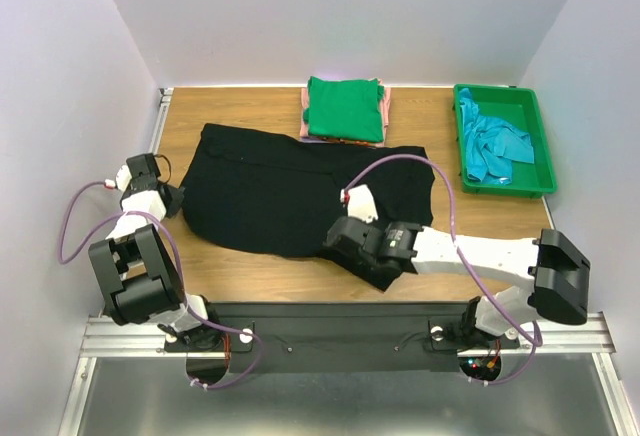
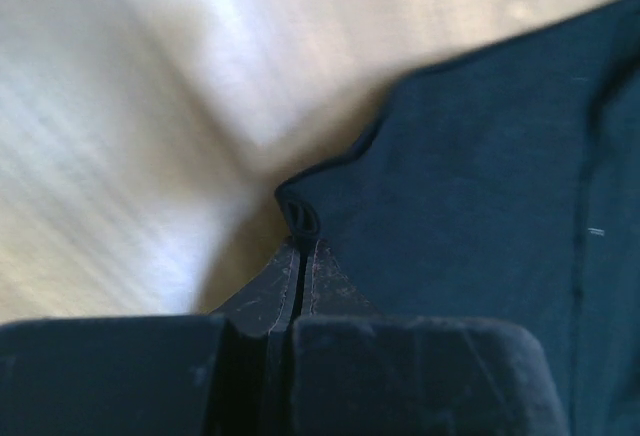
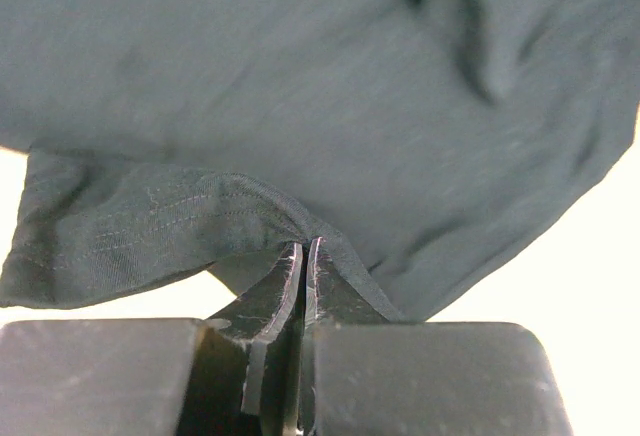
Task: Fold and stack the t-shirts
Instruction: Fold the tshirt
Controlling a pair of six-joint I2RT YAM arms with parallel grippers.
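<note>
The large black t-shirt (image 1: 290,191) lies spread across the middle of the wooden table (image 1: 250,276). My left gripper (image 1: 172,199) is at the shirt's left edge, shut on a pinch of its hem (image 2: 300,218). My right gripper (image 1: 345,239) is at the shirt's near right edge, shut on a fold of the black cloth (image 3: 300,226), which drapes up and over the fingertips. A folded green t-shirt (image 1: 346,108) tops a stack with pink cloth (image 1: 305,106) beneath, at the back centre. A teal t-shirt (image 1: 495,148) lies crumpled in the tray.
A rigid green plastic tray (image 1: 540,131) stands at the back right. White walls close in the table on three sides. Purple cables loop from both arms. The metal rail (image 1: 340,341) with the arm bases runs along the near edge.
</note>
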